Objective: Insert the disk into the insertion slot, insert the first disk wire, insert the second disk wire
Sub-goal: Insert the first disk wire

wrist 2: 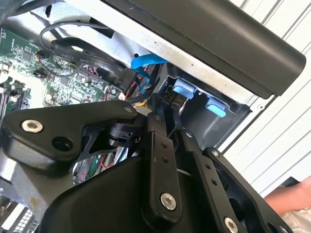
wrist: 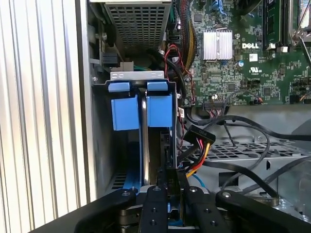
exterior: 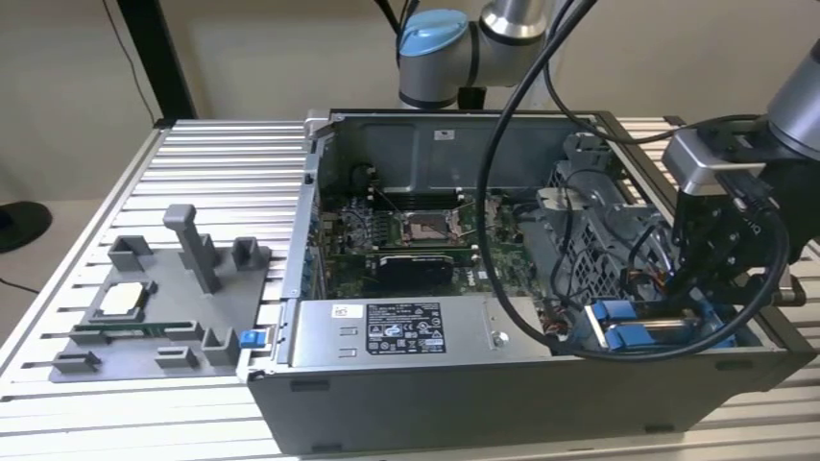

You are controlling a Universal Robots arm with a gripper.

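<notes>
Gripper (wrist: 171,177) hangs low inside the open computer case (exterior: 513,394), just beside the disk (wrist: 159,110) standing upright in the insertion slot (wrist: 99,145); its fingers are closed.

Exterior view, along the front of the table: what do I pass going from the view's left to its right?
Grey fixture tray, power-supply box, disk in its blue carrier, arm's wrist.
</notes>
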